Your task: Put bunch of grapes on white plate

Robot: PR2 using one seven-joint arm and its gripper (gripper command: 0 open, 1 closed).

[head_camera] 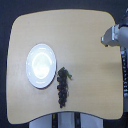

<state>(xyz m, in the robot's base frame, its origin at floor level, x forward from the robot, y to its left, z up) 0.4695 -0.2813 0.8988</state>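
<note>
Overhead look at a light tan wooden worktop (85, 45) with rounded corners, dark floor around it. The bunch of grapes (63, 88) lies flat on the worktop near the bottom edge of the exterior view, roughly at mid-width. It is a small elongated cluster, long axis running top to bottom in the view, made of dark purple-black round berries packed close; individual berries are hard to separate at this resolution. A short green stem shows at the upper end of the cluster, angled toward the exterior view's right. The cluster is shorter than the plate is wide. The white plate (41, 65) sits on the exterior view's left of the grapes, round, glossy, with a raised rim and a bright highlight near its centre; nothing lies on it. The grapes lie just beside the plate's lower right rim, and whether they touch it cannot be told from this view. The end effector (107, 39) shows at the exterior view's right edge, over the worktop's upper right corner, grey and blurred, well apart from both grapes and plate. Its fingers are not resolved, so I cannot tell whether it is spread or closed; nothing is visibly held in it. Dark cabling or arm structure runs down the right edge below it.
</note>
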